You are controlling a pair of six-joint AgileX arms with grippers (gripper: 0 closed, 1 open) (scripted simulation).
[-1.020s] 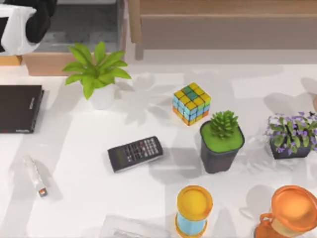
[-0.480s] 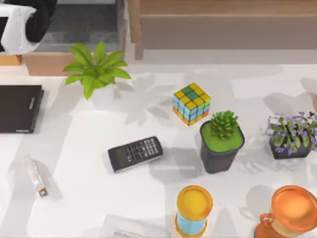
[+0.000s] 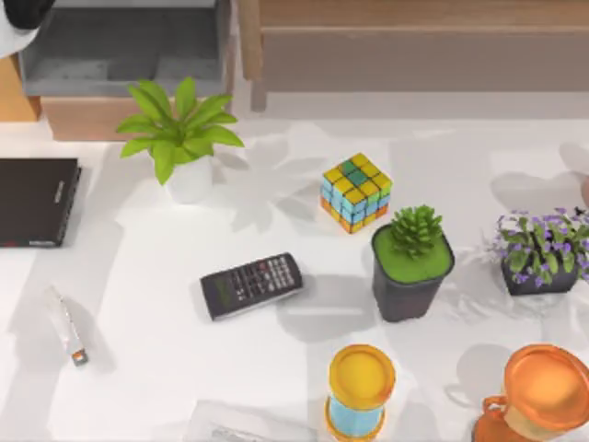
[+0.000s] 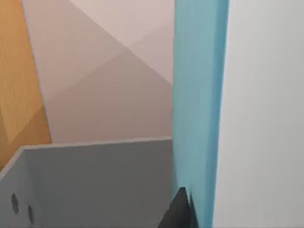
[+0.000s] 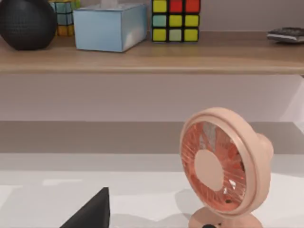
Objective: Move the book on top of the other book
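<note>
Left arm (image 3: 17,11) sits at the far back-left corner, well past the calculator (image 3: 251,284), off the tabletop (image 3: 138,368) near a grey box. In the left wrist view the book (image 4: 197,104) runs as a teal band right against the camera, upright in the picture, with a dark bit of the left claw (image 4: 179,211) touching its cover. Likely carried, but I cannot tell if the claw is clamped or loose.

The other book (image 3: 35,201) lies flat at the tabletop's left edge, well to the left of the calculator and a little farther back, nothing on it. Stacking not yet done.

Handling guess: the book is thick and stiff, fairly heavy for a two-point pinch, with a smooth cover that could slip or swing. Best hold is across the thickness near the middle of a long edge, so it hangs level. The target is thin and flat, so it should take the load, though it may slide if nudged.

Right claw (image 5: 90,213) is parked far right of the calculator, facing a pink fan (image 5: 221,166); its state I cannot tell.
</note>
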